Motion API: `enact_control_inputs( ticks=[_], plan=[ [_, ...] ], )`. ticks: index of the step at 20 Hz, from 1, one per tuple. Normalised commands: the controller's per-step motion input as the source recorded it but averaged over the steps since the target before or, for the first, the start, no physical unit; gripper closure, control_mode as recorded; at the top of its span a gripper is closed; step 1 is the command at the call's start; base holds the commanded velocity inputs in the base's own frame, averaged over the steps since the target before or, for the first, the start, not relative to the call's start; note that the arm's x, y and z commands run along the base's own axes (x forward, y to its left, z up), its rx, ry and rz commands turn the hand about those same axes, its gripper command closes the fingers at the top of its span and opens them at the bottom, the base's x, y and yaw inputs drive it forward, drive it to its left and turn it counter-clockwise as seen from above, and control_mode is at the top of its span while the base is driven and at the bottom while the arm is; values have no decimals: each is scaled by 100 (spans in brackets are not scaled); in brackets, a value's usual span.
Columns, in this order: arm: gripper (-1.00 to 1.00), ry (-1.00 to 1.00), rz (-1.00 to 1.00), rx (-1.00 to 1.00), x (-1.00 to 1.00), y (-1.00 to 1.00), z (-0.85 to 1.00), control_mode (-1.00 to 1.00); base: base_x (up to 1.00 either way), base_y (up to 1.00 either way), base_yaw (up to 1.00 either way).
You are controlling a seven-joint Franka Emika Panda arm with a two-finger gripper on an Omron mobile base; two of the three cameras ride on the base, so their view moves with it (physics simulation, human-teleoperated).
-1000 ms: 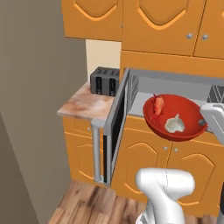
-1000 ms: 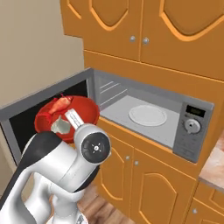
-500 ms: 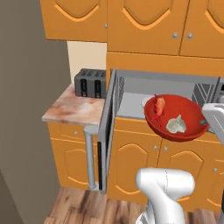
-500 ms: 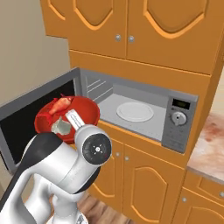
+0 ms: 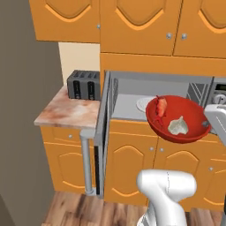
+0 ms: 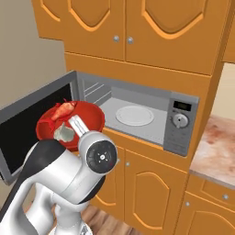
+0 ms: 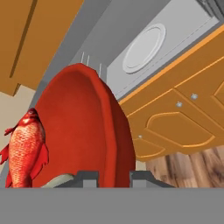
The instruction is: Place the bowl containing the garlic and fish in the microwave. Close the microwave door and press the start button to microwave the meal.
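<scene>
My gripper (image 7: 114,178) is shut on the rim of the glossy red bowl (image 5: 176,119) and holds it in the air, just in front of the open microwave (image 5: 150,95). Inside the bowl lie the red-orange fish (image 5: 162,106) and the whitish garlic (image 5: 178,126). The right base view shows the bowl (image 6: 87,118) left of the white turntable (image 6: 134,115), with the fish (image 6: 64,110) and garlic (image 6: 63,133) in it. In the hand view the bowl (image 7: 83,127) stands edge-on between my fingertips, the fish (image 7: 26,148) to its left. The microwave door (image 5: 103,128) stands wide open.
A black toaster (image 5: 83,85) sits on a marble counter (image 5: 70,110) left of the door. The control panel (image 6: 180,124) is at the microwave's right, and another counter (image 6: 215,151) lies beyond it. Orange cabinets run above and below. The floor is wood.
The whole scene has slid left in both base views, so the camera has moved with the base. The bowl stays in the same grip.
</scene>
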Motion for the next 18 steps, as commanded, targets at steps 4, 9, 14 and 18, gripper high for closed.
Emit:
enact_control_inputs(
  ticks=[4,9,14,18],
  plan=[
    [100,0,0,0,0,0,0,100,-15,-14,0],
    [100,0,0,0,0,0,0,100,-37,-14,0],
    [100,0,0,0,0,0,0,100,-64,-1,1],
    [100,0,0,0,0,0,0,100,-47,-1,0]
  ],
)
